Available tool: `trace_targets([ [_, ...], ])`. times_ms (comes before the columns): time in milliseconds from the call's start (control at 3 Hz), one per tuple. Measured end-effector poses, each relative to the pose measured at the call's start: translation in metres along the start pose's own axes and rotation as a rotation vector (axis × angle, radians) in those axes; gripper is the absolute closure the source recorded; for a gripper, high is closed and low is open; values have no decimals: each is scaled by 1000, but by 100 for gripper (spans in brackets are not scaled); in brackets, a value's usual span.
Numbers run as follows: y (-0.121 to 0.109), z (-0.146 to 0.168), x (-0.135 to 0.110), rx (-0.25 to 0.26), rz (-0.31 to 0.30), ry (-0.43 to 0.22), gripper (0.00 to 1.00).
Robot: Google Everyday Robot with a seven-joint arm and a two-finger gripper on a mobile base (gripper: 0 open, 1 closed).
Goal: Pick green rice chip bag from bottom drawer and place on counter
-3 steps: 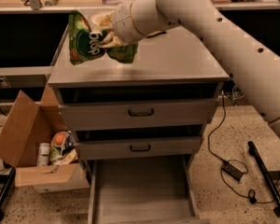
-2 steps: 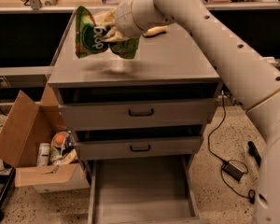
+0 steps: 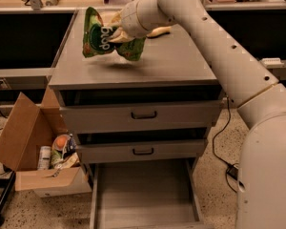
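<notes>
gripper (image 3: 116, 30) over worktop (image 3: 176, 63) far left | jaws releasing green rice chip bag (image 3: 96, 35) | risk: high release, bag slips off left edge

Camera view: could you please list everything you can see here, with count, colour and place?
green rice chip bag: one, green, in the air above the counter's back left.
counter: one, grey, top of the drawer cabinet.
bottom drawer: one, grey, open at floor level.
upper drawers: two, grey with black handles, above it.
pale yellow object: one, on the counter behind the gripper.
cardboard box: one, brown, floor left, holding packets.
cable: one, black, floor right.
robot arm: one, white, reaching from the right.
gripper: one, pale, releasing the bag.
</notes>
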State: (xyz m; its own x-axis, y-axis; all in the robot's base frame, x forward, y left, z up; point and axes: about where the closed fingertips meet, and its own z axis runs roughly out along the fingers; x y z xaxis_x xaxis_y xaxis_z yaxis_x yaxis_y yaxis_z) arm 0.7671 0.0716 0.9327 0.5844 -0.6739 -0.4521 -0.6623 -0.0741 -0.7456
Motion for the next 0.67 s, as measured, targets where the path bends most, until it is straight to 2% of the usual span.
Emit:
trace_targets([
  [667,0,0,0,0,1,0,0],
])
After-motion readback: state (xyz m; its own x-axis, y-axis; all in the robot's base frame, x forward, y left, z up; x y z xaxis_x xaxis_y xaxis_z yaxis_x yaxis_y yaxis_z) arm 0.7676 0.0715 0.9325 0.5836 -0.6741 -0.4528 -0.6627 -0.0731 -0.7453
